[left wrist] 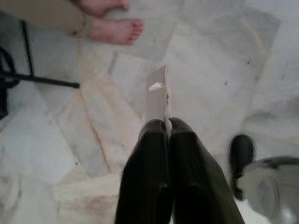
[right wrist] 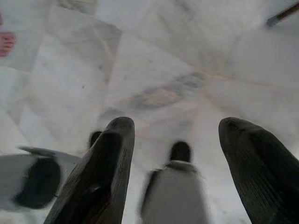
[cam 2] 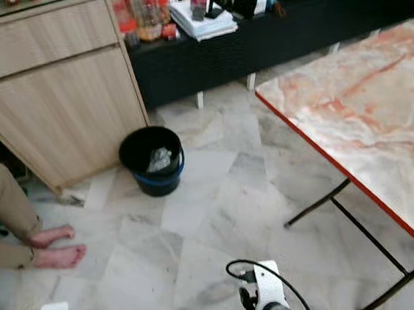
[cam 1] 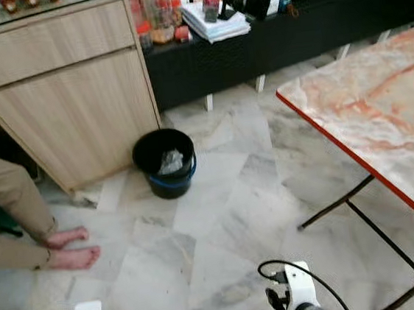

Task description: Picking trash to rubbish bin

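Paper scrap (left wrist: 158,100), white and thin, is sitting pinched between your left gripper (left wrist: 168,125) fingers, which are pressing together on its lower end; the rest is sticking out past the fingertips toward the middle of the left wrist frame, over pale marble floor (left wrist: 224,56). Your right gripper (right wrist: 176,128) is hanging with its two black fingers (right wrist: 105,158) spread wide apart, nothing between them but floor.

Rubbish bin (cam 1: 165,162) is standing in the centre-left of the left eye frame: black bucket, blue band near the base, a crumpled bit of pale trash (cam 1: 171,161) already lying inside. It is sitting just beside the lower corner of the light wood cabinet (cam 1: 68,103), well apart from both wrists, which are showing along the bottom edge of that frame.

You are looking at a person's bare feet (cam 1: 70,247) on the floor at the left edge, tan trouser legs above them; the same feet are showing in the upper left of the left wrist frame. Marble-topped table with a red edge (cam 1: 380,114) is filling the right side. A low black shelf (cam 1: 276,37) carrying jars and papers is running along the top.
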### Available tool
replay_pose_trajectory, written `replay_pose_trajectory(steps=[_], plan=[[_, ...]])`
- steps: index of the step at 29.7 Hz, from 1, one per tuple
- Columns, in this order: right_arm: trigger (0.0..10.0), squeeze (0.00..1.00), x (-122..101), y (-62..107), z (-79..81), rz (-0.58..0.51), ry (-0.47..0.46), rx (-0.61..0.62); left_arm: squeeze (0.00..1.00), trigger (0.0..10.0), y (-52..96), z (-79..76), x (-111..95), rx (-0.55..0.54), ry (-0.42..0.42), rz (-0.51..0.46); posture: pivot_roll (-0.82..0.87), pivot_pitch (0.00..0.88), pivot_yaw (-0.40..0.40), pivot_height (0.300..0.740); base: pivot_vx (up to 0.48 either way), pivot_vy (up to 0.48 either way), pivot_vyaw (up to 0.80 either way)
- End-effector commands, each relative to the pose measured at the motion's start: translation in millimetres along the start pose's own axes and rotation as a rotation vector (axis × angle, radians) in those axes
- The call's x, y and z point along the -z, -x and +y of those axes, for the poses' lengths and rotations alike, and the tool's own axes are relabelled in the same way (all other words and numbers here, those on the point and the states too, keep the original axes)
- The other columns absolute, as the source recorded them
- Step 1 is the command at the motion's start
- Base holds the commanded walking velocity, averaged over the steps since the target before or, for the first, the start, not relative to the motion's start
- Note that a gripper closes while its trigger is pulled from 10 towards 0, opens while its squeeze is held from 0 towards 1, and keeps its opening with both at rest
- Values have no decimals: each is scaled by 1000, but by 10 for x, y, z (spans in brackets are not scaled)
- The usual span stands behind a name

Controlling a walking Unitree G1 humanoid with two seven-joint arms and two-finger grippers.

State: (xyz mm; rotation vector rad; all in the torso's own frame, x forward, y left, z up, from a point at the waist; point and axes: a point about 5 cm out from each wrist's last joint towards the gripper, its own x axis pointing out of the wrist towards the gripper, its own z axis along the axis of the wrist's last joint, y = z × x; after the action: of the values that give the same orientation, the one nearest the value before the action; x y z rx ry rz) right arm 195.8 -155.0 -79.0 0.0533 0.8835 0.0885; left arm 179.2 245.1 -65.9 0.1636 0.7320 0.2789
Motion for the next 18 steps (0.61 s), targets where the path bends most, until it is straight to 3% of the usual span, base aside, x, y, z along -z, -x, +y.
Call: replay_pose_trajectory(steps=[1,8,18], plan=[[10000,0,11,-1,36,0,20,-16,0,10000,40,80,123,-25,0,42,126,203,-3,740,307,0,0],[10000,0,14,-2,51,0,21,-19,0,10000,49,106,148,-36,3,49,133,210,-4,740,319,0,587],[10000,0,34,2,47,10,33,-18,0,10000,52,125,159,-41,3,55,130,202,4,740,338,0,0]])
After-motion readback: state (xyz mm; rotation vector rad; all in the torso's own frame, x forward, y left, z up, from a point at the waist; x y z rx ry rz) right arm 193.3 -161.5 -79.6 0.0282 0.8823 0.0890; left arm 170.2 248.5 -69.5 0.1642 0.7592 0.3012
